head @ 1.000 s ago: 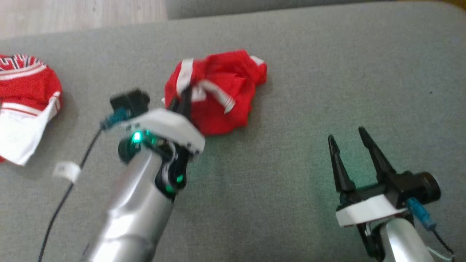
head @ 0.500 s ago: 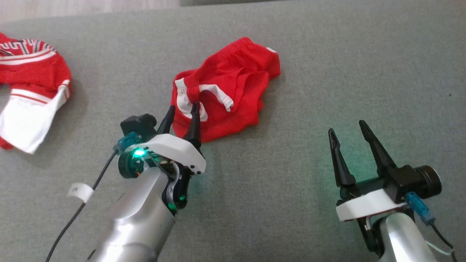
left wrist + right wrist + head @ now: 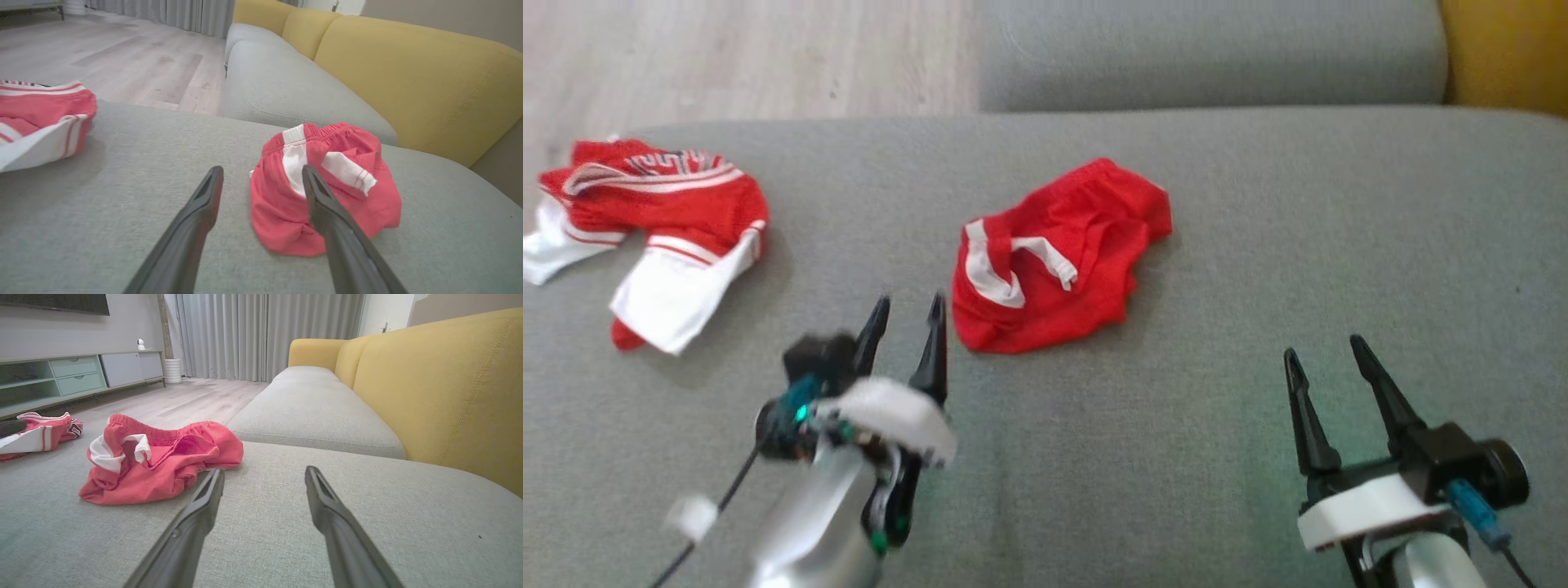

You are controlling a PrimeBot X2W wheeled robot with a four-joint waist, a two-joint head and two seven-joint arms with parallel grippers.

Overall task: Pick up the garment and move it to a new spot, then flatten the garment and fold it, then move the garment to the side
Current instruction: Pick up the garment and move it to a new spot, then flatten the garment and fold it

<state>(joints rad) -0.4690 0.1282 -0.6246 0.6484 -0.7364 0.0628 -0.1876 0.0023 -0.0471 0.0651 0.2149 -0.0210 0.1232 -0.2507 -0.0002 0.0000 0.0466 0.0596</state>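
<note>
Red garment [image 3: 1058, 257] lies crumpled mid-cushion on the grey sofa [image 3: 1298, 229].
Left gripper [image 3: 909, 300] hangs just beside it, fingers apart and empty; right gripper [image 3: 1322, 346] sits well apart, fingers spread too, holding nothing.

A grey sofa cushion [image 3: 1298, 245] is seen as the carrying surface. A crumpled red garment [image 3: 1103, 237] with white stripes is laid near its centre. Well apart, at ten o'clock by the edge, a second red-and-white garment [image 3: 686, 204] is heaped.
</note>
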